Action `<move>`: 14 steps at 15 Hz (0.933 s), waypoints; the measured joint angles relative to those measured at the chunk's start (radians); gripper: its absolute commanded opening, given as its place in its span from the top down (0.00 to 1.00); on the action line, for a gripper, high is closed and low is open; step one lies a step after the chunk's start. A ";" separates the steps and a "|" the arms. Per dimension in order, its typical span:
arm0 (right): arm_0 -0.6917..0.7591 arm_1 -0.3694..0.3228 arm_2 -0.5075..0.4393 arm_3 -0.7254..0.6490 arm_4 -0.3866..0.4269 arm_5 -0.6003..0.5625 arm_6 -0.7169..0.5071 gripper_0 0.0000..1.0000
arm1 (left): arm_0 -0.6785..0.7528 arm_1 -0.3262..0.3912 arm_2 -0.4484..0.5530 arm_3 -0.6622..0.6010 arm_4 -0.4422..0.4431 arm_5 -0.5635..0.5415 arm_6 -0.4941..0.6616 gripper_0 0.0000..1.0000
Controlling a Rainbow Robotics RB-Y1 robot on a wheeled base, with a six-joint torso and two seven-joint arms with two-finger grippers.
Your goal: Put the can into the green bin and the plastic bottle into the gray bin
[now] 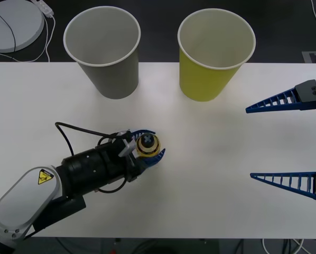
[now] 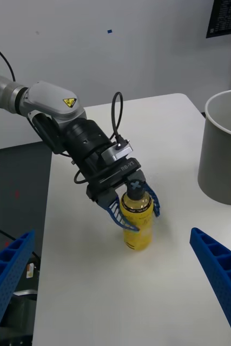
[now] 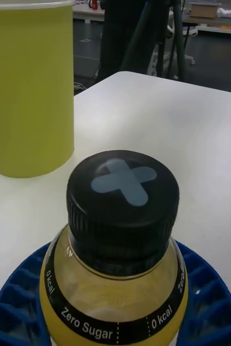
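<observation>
Plastic bottle (image 1: 147, 145) upright in left end effector (image 1: 149, 146)

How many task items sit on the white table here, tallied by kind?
Large tapered paper-cup bins: 2, one gray, one yellow-green
Small clear plastic bottles with yellow label and black cap: 1, upright in the left claw
Cans: 0
Total: 3

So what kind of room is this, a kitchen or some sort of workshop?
Probably a robotics lab or test room, not a kitchen. A plain white table holds just a plastic bottle and two oversized paper-cup bins, the gray bin and the green bin. Loose cables lie on the dark floor behind, and the left wrist view shows a tripod.
</observation>
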 measured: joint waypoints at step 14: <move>0.000 0.000 0.000 0.000 0.000 0.000 0.000 0.00 | -0.002 0.060 0.000 -0.037 0.015 0.008 0.059 1.00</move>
